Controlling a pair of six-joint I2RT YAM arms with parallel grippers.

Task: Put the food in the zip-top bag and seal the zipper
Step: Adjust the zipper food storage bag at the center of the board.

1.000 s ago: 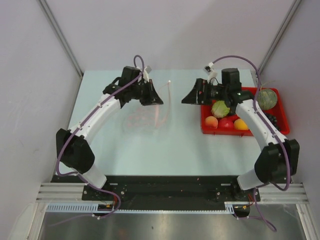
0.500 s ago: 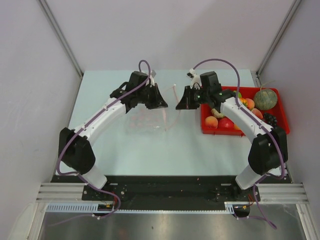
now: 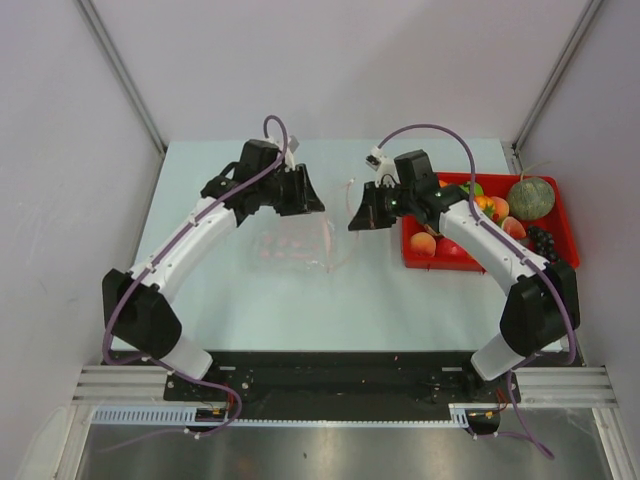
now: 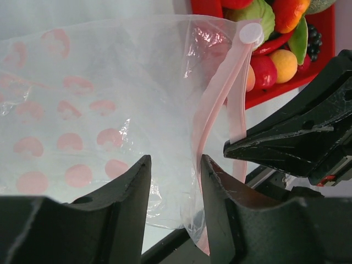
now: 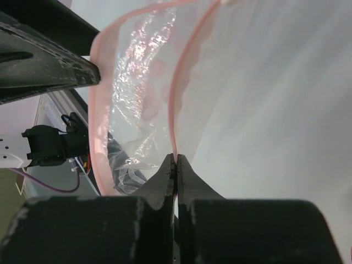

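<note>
The clear zip-top bag [image 3: 295, 245] lies on the table between my arms, its mouth lifted toward the right. My right gripper [image 5: 176, 158] is shut on one lip of the pink zipper [image 5: 97, 121], at the mouth's right side [image 3: 357, 218]. My left gripper [image 4: 175, 160] stands open, straddling the bag's film, with the other zipper [image 4: 236, 104] lip running beside its right finger. In the top view the left gripper [image 3: 310, 195] is at the bag's far edge. The food [image 3: 423, 243], including the green melon [image 3: 532, 197], sits in the red tray.
The red tray [image 3: 570, 240] sits at the right of the table, just beyond my right forearm. Grey enclosure walls stand on both sides and at the back. The black base rail runs along the near edge.
My right gripper came left from the tray to the bag's mouth and shut on the zipper lip. My left gripper opened, letting go of the bag's edge, and shifted slightly left.
</note>
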